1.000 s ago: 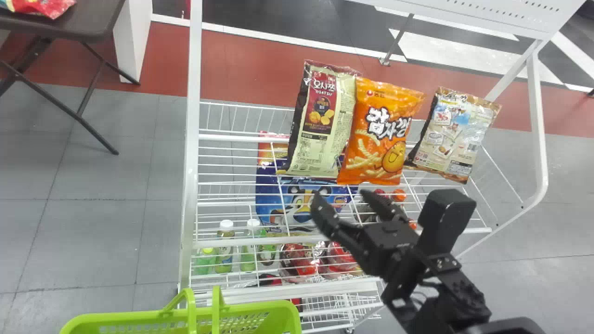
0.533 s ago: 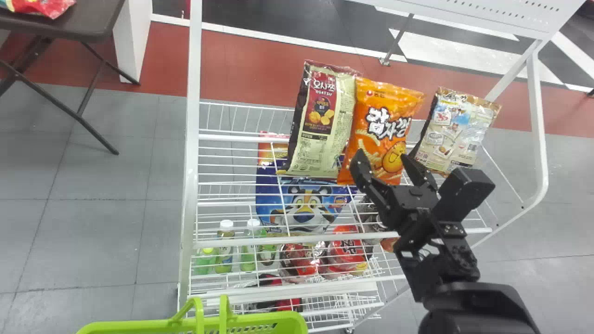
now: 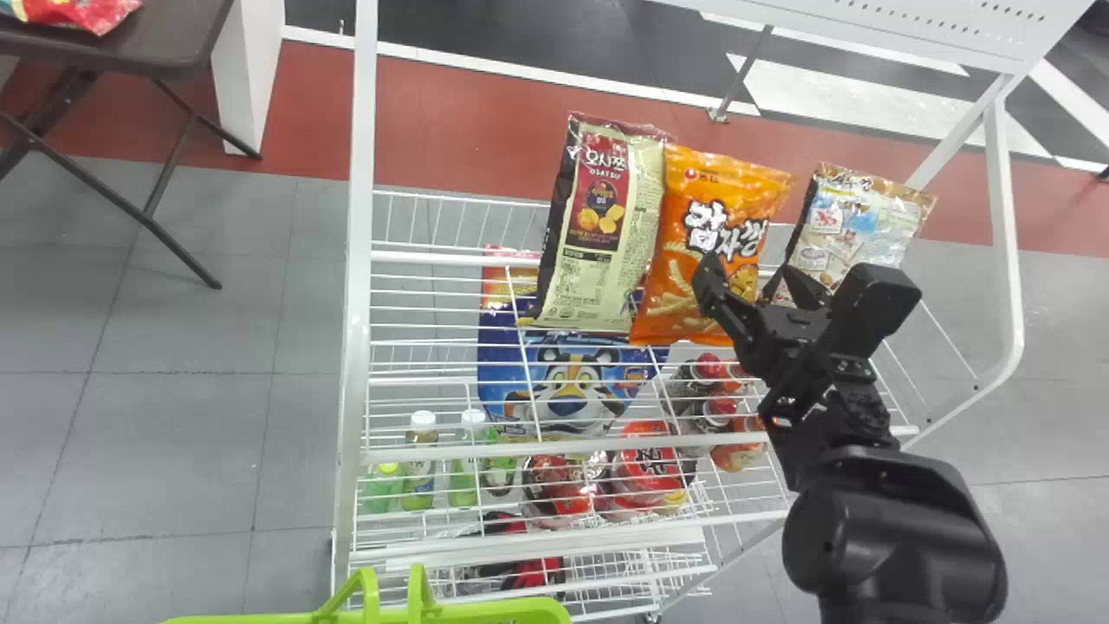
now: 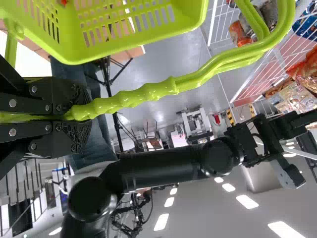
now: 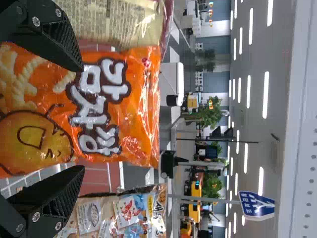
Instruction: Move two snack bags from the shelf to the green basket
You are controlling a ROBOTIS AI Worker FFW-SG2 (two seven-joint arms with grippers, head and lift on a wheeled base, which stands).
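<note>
My right gripper stands open before the lower right part of the orange snack bag on the top wire shelf. In the right wrist view, the fingers of the right gripper are spread over the orange bag, one near each long side. A cream and dark red bag leans on its left; a beige picture bag stands to its right, partly behind a finger. My left gripper is shut on the handle of the green basket, whose rim shows at the head view's bottom edge.
White rack posts and a slanting side frame bound the shelf. Below lie a blue tiger-faced bag, bottles and red packs. A dark folding table stands at the far left.
My right gripper has moved forward and rightward from below the bags to the orange one, staying open. The basket has shifted toward the head view's bottom edge; the bags are unmoved.
</note>
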